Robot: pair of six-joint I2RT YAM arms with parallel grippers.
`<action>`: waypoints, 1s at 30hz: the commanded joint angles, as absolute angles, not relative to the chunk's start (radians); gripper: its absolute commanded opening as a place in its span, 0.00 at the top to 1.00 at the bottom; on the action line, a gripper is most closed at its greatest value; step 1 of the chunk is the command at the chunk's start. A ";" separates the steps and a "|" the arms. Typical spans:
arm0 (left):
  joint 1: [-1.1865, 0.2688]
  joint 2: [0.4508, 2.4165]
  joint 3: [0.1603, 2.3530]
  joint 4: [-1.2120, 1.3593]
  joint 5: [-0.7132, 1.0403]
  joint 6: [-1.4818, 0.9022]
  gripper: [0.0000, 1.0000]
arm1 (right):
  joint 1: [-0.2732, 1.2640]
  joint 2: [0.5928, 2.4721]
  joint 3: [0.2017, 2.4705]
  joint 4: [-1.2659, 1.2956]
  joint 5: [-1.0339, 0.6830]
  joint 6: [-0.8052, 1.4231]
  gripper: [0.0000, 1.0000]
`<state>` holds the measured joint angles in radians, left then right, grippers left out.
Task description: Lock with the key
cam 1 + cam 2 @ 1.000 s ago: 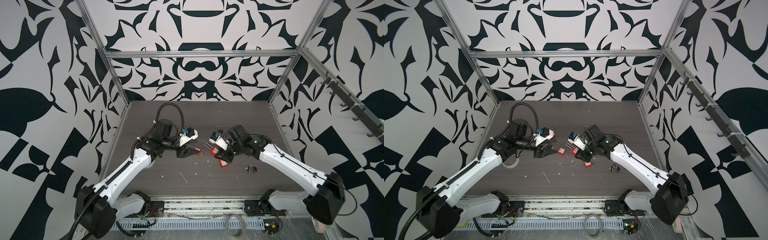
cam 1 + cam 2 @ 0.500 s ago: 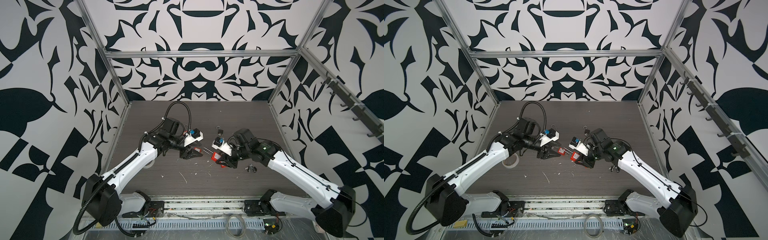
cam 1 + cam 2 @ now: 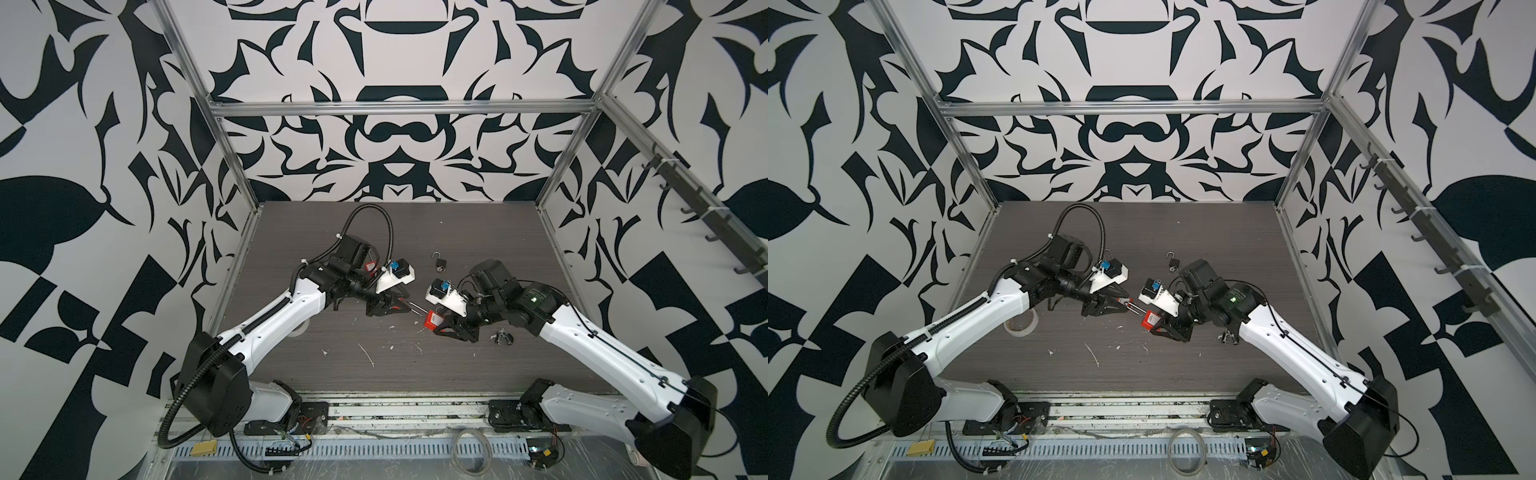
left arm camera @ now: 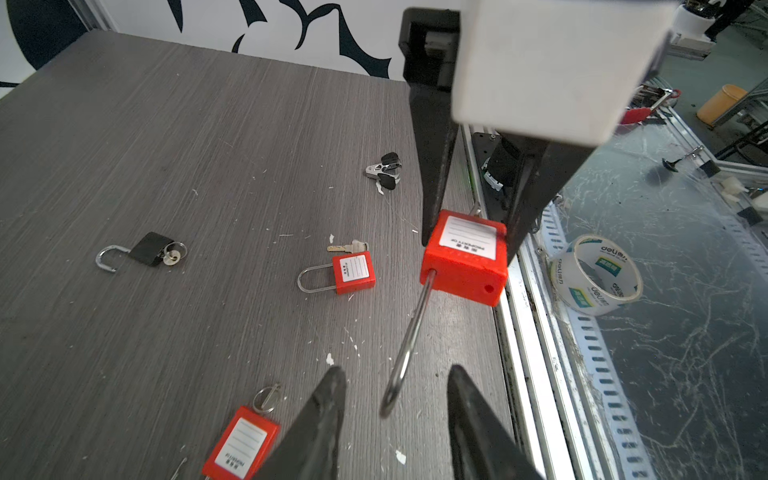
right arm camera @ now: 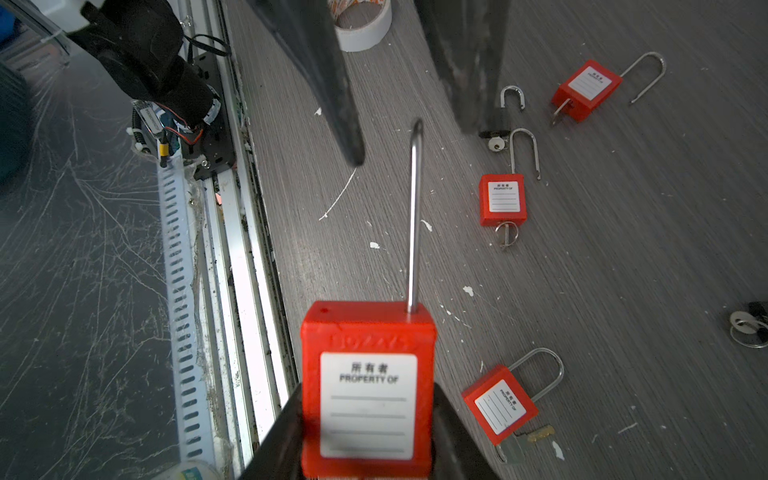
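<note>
A grey wood-grain table (image 3: 457, 232) sits inside a frame walled with black-and-white patterned panels. Over the middle of it the right claw (image 4: 468, 244) is clamped on the body of a red plastic padlock with a white label (image 5: 368, 374), whose long steel shackle (image 5: 413, 216) has one leg out of the body and points at the left claw (image 4: 397, 374). The left claw's fingers stand apart on either side of the shackle's curved tip without touching it. On the table lie a second red padlock (image 4: 353, 272) with a small key (image 4: 347, 248) just beside it, and a black padlock (image 4: 151, 248) with its shackle open.
</note>
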<state>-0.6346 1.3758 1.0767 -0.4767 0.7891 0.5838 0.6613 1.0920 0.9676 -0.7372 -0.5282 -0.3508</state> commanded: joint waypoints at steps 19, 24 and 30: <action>-0.653 1.410 1.094 -0.536 1.008 0.620 1.00 | 0.666 1.080 1.064 -0.754 -0.586 -0.434 0.56; -0.653 1.394 1.075 -0.498 1.028 0.598 1.00 | 0.666 1.083 1.096 -0.830 -0.591 -0.443 0.08; -0.654 1.355 1.037 -0.430 1.060 0.573 1.00 | 0.666 1.095 1.083 -0.863 -0.548 -0.474 0.12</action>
